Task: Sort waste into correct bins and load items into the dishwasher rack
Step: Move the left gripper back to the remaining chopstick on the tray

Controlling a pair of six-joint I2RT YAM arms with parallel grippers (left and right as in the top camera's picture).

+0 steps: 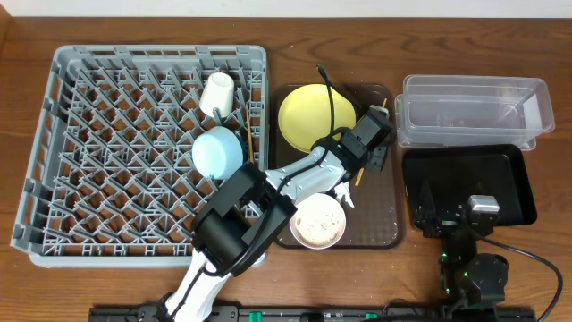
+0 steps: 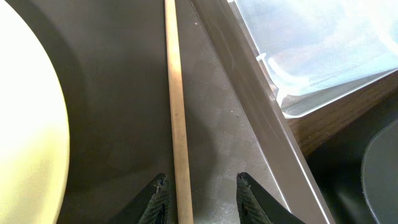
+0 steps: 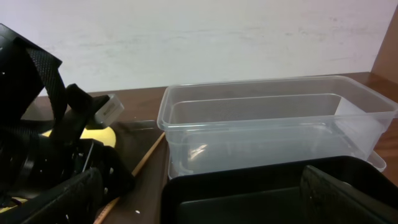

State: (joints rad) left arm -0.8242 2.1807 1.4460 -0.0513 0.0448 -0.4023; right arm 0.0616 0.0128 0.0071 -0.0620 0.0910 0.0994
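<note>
One wooden chopstick (image 2: 176, 112) lies on the brown tray between the fingers of my left gripper (image 2: 202, 196). The jaws stand open around it, the stick close to the left finger (image 2: 158, 200) and a gap on the other side. Overhead, the left gripper (image 1: 374, 154) is low at the brown tray's right side, beside the yellow plate (image 1: 313, 114). A second chopstick (image 1: 248, 134), the cream cup (image 1: 217, 92) and the light blue bowl (image 1: 217, 150) are in the grey dishwasher rack (image 1: 89, 134). A small white bowl (image 1: 317, 220) holds beige crumbs. My right gripper (image 3: 205, 199) hangs open over the black tray (image 1: 474, 179).
The clear tub (image 1: 474, 109) stands behind the black tray, close to the brown tray's right rim (image 2: 261, 124). The left arm stretches from the front edge across the brown tray (image 1: 384, 224), above the white bowl.
</note>
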